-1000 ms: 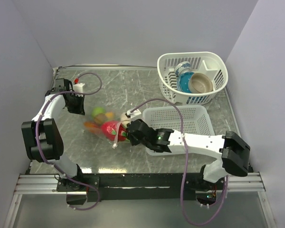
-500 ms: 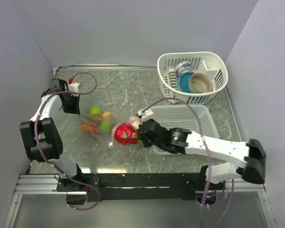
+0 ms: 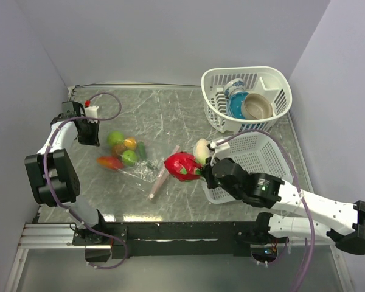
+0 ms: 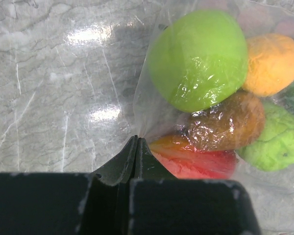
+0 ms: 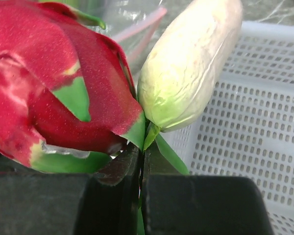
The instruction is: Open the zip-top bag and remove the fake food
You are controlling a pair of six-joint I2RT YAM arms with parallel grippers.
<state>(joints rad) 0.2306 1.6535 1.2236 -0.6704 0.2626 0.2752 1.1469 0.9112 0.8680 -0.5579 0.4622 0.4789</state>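
- The left gripper (image 4: 136, 143) is pressing its fingers together on a fold of the clear zip-top bag (image 3: 140, 167), pinching the plastic at the bag's far-left end, away from the zip.
- The zip-top bag is lying on the grey table (image 3: 164, 115) between the two arms, with its pinkish zip strip (image 3: 162, 175) running diagonally along the end nearest the right arm.
- Part of the fake food is sitting inside the bag, bunched near the left gripper: a green ball (image 4: 198, 58), an orange piece (image 4: 272, 63), a brown kiwi-like piece (image 4: 225, 122), a red piece (image 4: 196, 164) and a second green ball (image 4: 279, 137).
- The right gripper (image 5: 142, 152) is keeping its fingers pressed together on a green leaf (image 5: 149, 134) of the fake food, at the spot where a red dragon-fruit piece (image 5: 49, 98) and a cream oblong (image 5: 191, 63) are touching.
- Those two pieces are outside the bag, just right of the zip strip and at the left edge of the rectangular basket (image 3: 255, 155).
- A rounded basket (image 3: 274, 79) at the far right is holding a blue-patterned cup (image 3: 234, 90) and a tan bowl (image 3: 257, 106).
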